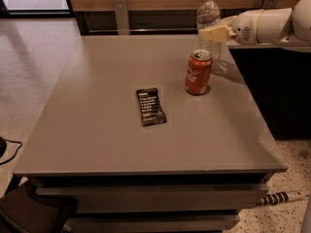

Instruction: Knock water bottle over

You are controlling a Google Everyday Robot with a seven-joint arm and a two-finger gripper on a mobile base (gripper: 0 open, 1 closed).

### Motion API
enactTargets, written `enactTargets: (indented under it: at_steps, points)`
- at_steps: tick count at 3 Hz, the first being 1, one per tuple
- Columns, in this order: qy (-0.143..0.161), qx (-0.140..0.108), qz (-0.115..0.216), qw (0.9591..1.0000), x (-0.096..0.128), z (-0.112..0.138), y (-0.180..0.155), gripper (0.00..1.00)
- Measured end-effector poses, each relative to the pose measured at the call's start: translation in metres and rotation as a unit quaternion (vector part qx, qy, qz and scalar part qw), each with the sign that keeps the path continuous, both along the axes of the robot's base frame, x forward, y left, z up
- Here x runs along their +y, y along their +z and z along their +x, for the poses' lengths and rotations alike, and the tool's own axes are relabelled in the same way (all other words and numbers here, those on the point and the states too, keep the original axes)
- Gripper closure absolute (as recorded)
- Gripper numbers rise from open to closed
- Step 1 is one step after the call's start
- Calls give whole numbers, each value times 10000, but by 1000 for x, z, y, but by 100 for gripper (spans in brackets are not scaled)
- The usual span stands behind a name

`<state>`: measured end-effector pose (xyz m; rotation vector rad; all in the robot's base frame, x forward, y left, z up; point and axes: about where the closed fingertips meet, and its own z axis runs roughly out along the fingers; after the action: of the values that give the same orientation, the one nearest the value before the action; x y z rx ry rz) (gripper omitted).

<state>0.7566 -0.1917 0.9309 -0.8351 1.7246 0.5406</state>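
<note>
Camera view: bottle upright, gripper right at it, knock not yet done

The water bottle [207, 13] is upright, near the far right edge of the table, so the task's result is not reached. The gripper [214, 33] reaches in from the right on its white arm [272, 25]. It is held level at about the bottle's mid-height, and its tip lies across the bottle's body as seen from here. The bottle is right at the gripper's tip, either just behind it or touching it; I cannot tell which. The gripper is clenched.

The approach looks finished: the gripper is at the right height and right at the target. What remains, as I judge it, is to tip the bottle until it lies on the table.

A red Coca-Cola can [198, 73] stands below the gripper and a little to the left of it, on the nearer side and close by. A careless move could catch it. A dark wrapped bar [150, 106] lies flat well away from the gripper, further left and nearer the viewer, out of the likely path.
</note>
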Motion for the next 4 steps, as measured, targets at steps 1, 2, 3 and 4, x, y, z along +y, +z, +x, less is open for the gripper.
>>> enactTargets:
  at_steps: [1,2,3,4]
  points:
    - [54,259,-450,9986,1,-1,5,100]
    - [28,607,-1044,9927,-1,-2,-2,100]
    - [-8,788,-1368,9875,-3,-4,-9,100]
    - [-99,950,-1761,9797,-5,-7,-19,100]
